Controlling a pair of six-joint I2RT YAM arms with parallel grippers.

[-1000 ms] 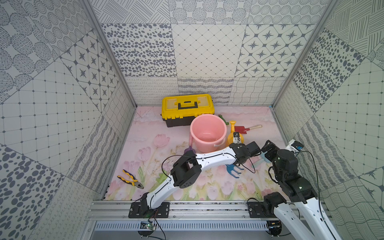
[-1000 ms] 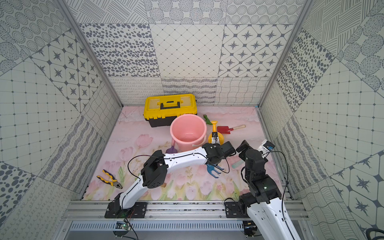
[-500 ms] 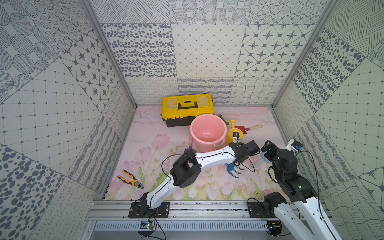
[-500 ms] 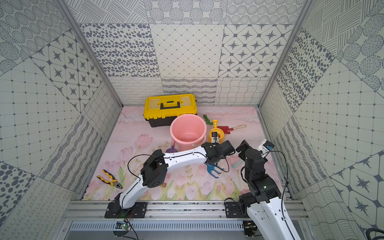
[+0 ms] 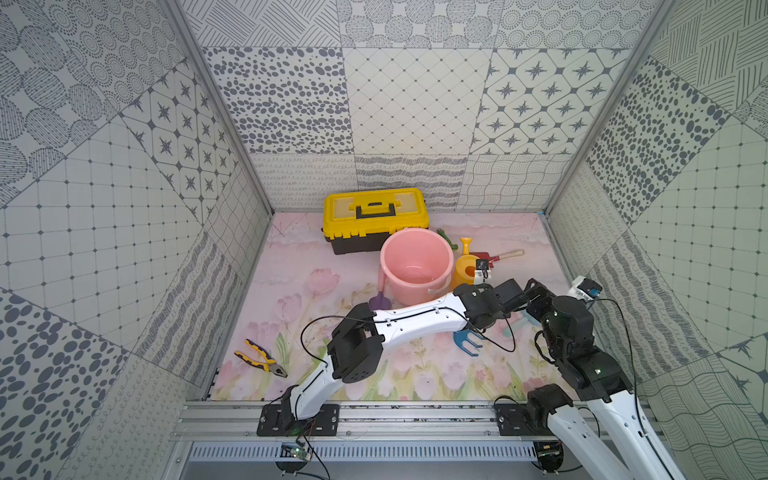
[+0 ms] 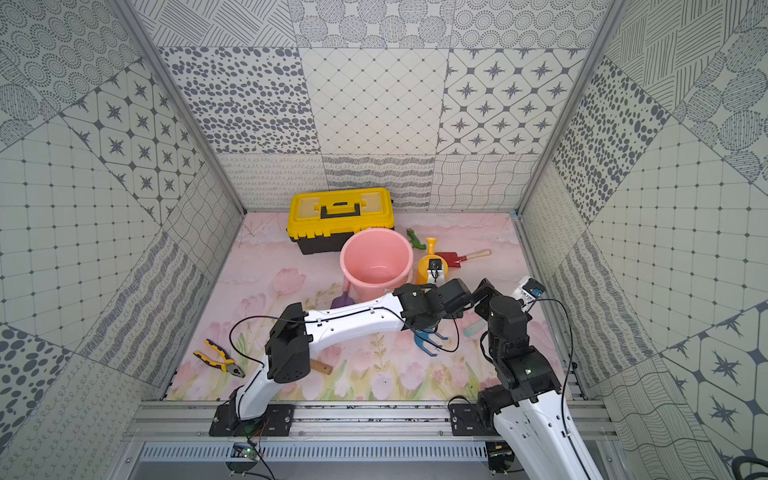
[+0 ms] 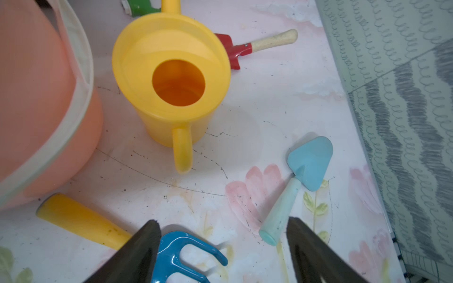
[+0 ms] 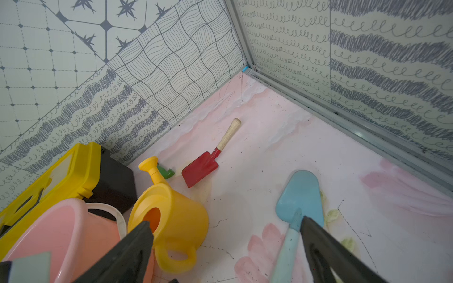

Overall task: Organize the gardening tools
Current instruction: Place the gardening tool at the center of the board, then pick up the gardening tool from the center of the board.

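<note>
So the left gripper [image 7: 221,220] is spread wide in its wrist view and isn't clamping anything. The blue fork [image 7: 181,252] lies flat on the flowery mat [image 7: 257,98] at the bottom of the frame. Its tines poke out from behind the lower-left finger [image 7: 137,252], and its yellow handle runs off toward the left edge, ending right at the foot of the pink bucket [image 7: 36,98]. Can't tell if that finger actually touches the fork, since it covers the spot where head meets handle.

The pale-blue trowel [image 7: 311,161] lies right of centre. The butt of its handle sits in the gap between the two fingers, close to the lower-right one. The yellow watering can [image 7: 176,117] stands upright above centre, just beside the bucket, with its handle pointing down-frame toward the gripper. Past it, at the top of the frame, are the red spade [image 7: 232,51] and a sliver of the green rake [image 7: 139,5].

The right gripper [image 8: 225,221] is wide open too and holds nothing. In its wrist view the trowel's neck shows just left of the lower-right finger, and the watering can sits by the lower-left one.

In both top views the fork's head shows just below the left arm's wrist, right of centre. The purple scoop [image 5: 379,299] lies at the bucket's lower left. The yellow toolbox [image 5: 374,212] sits just above the bucket in frame. The pliers [image 5: 262,359] lie in the lower left, well apart from everything.
</note>
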